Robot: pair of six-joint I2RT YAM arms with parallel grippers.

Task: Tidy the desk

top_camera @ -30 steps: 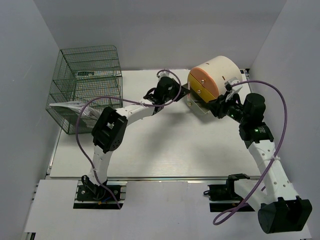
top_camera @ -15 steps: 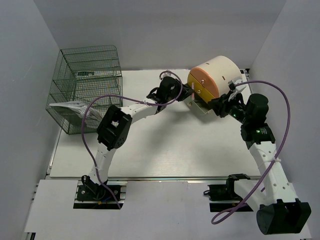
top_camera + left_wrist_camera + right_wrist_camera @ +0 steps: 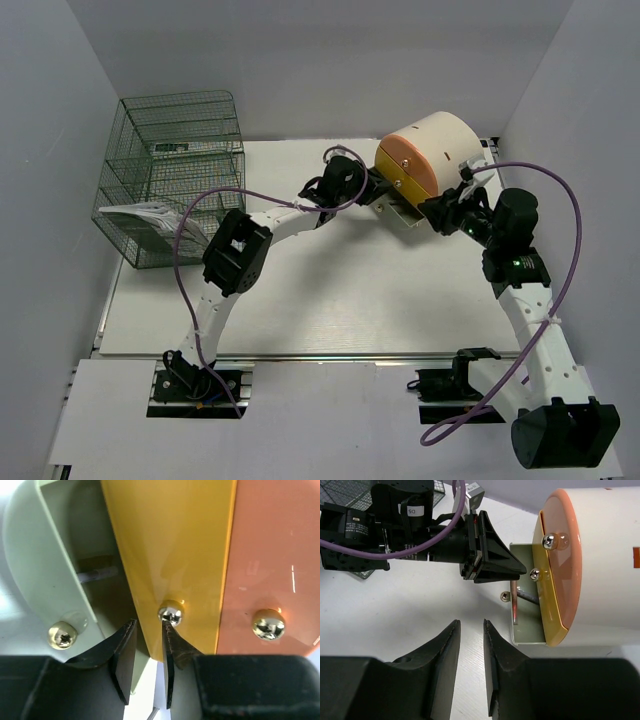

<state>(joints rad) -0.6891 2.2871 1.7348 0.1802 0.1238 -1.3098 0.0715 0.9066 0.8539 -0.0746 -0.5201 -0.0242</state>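
On the white desk (image 3: 330, 300) a cream cylinder (image 3: 440, 140) lies on its side, its orange face (image 3: 405, 165) turned toward my arms. A pale green drawer (image 3: 527, 617) sticks out beside a yellow front (image 3: 170, 555); a reddish stick (image 3: 514, 602) lies in it. My left gripper (image 3: 148, 630) is open a little, right below the yellow front's metal knob (image 3: 170, 614), holding nothing. It shows as (image 3: 376, 188) from the side. My right gripper (image 3: 470, 630) hovers over bare desk just short of the drawer, open by a narrow gap, empty.
A green wire-mesh rack (image 3: 175, 170) stands at the back left, with papers (image 3: 140, 215) on its lowest shelf. White walls close in the desk on three sides. A purple cable (image 3: 560, 240) loops off the right arm.
The left arm has reached further right toward the cylinder's face, and its jaws have opened from nearly shut. The right arm has barely moved.
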